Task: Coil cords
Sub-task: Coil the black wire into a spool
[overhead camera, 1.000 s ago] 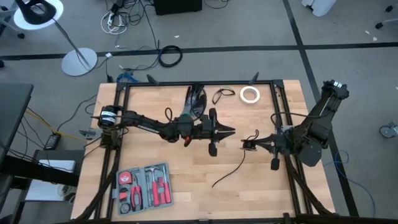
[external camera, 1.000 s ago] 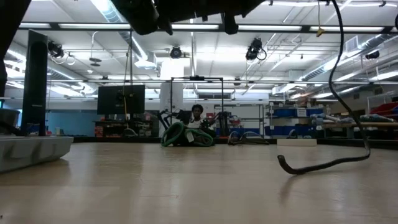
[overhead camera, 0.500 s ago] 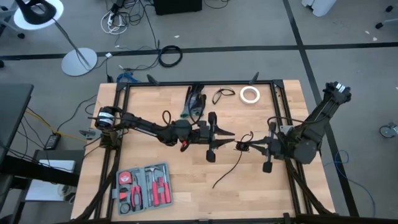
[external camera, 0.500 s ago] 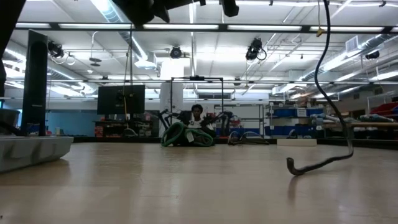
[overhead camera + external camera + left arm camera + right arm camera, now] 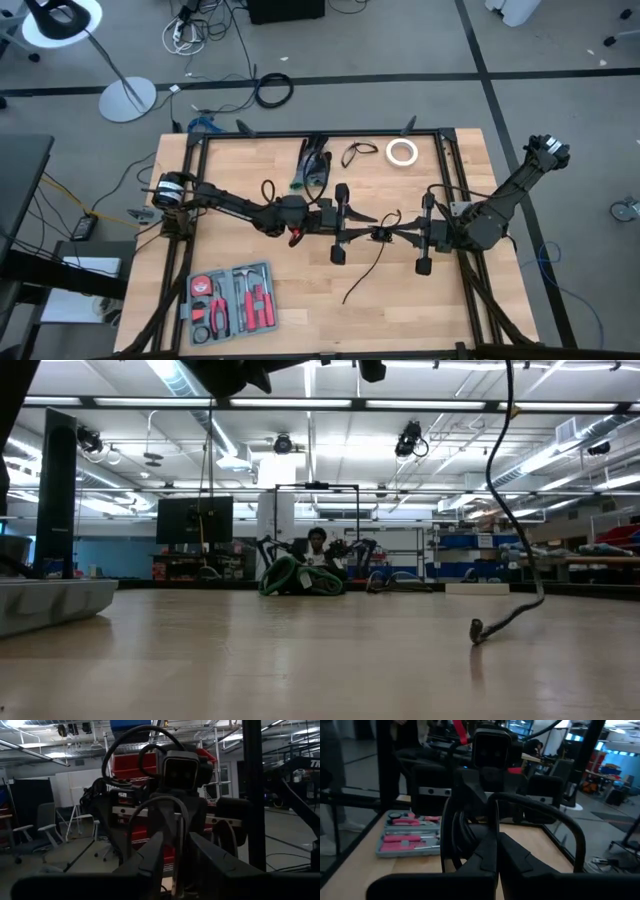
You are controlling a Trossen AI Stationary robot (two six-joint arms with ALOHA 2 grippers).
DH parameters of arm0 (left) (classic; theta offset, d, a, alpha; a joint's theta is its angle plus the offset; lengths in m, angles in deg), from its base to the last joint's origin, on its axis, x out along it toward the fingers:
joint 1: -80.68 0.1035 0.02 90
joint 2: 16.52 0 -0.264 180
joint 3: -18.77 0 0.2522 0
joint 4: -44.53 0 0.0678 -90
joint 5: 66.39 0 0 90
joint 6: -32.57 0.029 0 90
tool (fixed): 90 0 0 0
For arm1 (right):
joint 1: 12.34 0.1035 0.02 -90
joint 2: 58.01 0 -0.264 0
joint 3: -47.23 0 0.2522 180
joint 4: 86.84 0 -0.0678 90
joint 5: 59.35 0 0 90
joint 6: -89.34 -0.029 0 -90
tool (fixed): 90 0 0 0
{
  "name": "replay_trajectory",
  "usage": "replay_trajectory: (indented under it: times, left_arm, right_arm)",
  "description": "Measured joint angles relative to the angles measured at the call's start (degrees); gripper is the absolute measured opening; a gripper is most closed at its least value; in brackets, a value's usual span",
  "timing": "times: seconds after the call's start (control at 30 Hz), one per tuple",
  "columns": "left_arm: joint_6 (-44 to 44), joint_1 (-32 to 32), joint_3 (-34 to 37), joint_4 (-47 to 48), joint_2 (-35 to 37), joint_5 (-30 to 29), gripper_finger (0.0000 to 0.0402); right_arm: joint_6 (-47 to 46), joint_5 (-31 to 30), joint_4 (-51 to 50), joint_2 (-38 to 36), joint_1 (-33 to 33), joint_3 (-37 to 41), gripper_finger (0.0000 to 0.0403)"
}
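A thin black cord is gathered in a small bundle (image 5: 383, 236) above the middle of the table, and my right gripper (image 5: 392, 235) is shut on it. Its loose tail (image 5: 515, 510) hangs down, with the tip (image 5: 478, 630) lying on the wood. My left gripper (image 5: 372, 230) faces it from the table's left, open, its fingers (image 5: 150, 857) on either side of a loop of the cord (image 5: 181, 827). A second small cord loop (image 5: 358, 152) lies flat near the far edge. My right gripper pinches the bundle's loops (image 5: 494, 820) between its two shut fingers, coming in level from the table's right. The bundle is lifted clear of the table, loops standing out past the fingers, while the tail hangs slack with only its tip on the table. My left gripper: whether a finger touches the loop, I cannot tell.
A white tape roll (image 5: 402, 152) and a pair of green-and-black gloves (image 5: 312, 165) lie by the far edge. A grey case of red-handled tools (image 5: 232, 300) sits near the front left. Bare wood shows at the front right (image 5: 410, 310).
My right gripper has carried the cord bundle toward the table's left, up to my left gripper, which has shifted a little toward the near edge. The tail now hangs steeper; less of it lies on the table, and its tip stays down.
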Motion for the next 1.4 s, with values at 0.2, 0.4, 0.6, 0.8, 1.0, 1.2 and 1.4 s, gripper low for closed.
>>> replay_trajectory:
  times: [0.2,0.4,0.6,0.8,1.0,1.2,1.4]
  left_arm:
    - [-0.05,-0.04,0.00,-0.72,0.00,0.31,0.0092]
    - [-0.27,-0.17,0.00,0.34,0.00,0.68,0.0076]
    - [-1.76,-0.24,0.00,0.77,0.03,1.45,0.0009]
    - [-1.93,-0.20,0.00,5.74,2.01,0.59,0.0003]
    - [0.48,-0.73,0.02,13.82,6.67,-3.88,0.0001]
    - [1.14,-0.96,0.02,20.82,9.87,-3.65,0.0001]
    - [-2.54,-1.01,0.02,22.45,9.86,-2.03,0.0000]
  right_arm:
    - [1.19,4.31,1.04,0.32,-1.75,0.00,0.0000]
    - [2.99,6.56,1.85,0.87,-3.24,0.00,0.0000]
    - [2.42,7.16,1.82,0.87,-3.55,0.02,0.0010]
    - [-1.31,5.47,-0.45,0.63,-2.23,0.02,0.0046]
    - [-5.07,-2.09,-4.87,-0.94,4.49,-0.02,0.0090]
    - [-2.34,-10.50,-4.67,-1.14,9.85,-0.02,0.0110]
    - [5.34,-15.20,-4.50,-1.11,8.62,-0.02,0.0105]
